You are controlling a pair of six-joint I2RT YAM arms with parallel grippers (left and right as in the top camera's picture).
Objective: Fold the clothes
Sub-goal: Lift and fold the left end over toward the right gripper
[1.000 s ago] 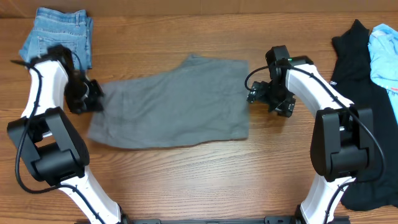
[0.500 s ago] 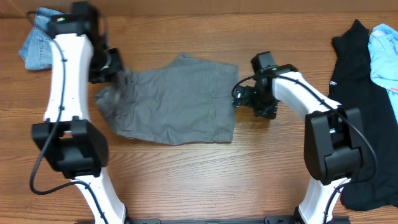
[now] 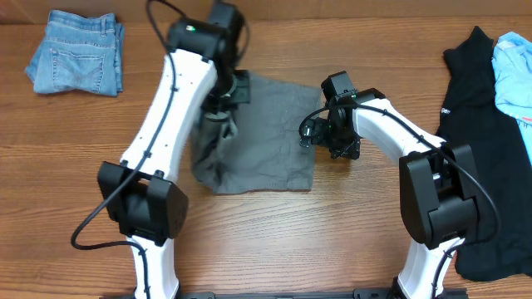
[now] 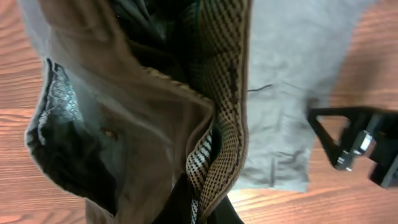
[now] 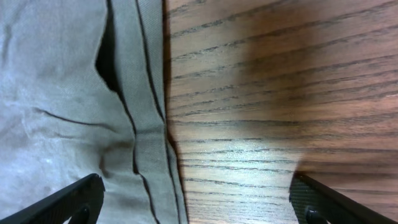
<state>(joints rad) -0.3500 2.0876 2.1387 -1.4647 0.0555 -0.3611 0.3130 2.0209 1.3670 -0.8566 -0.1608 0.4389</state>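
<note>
Shorts (image 3: 274, 145): lying mid-table (image 3: 249, 241), nearer the far edge, their left part hanging raised.
Left gripper (image 3: 223, 106): hanging over the shorts' far-left part.
Right gripper (image 3: 310, 133): sitting at the shorts' right edge.
Folded jeans (image 3: 76, 62): lying in the far-left corner.
Spread garment (image 3: 470, 100): lying along the right edge.
Smaller garment (image 3: 514, 75): lying on the spread garment, toward the far-right corner.

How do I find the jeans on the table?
Look at the wooden table, then its far left corner. The jeans lie there folded, alone, faded blue denim with a back pocket, unlike the grey shorts in the middle.
</note>
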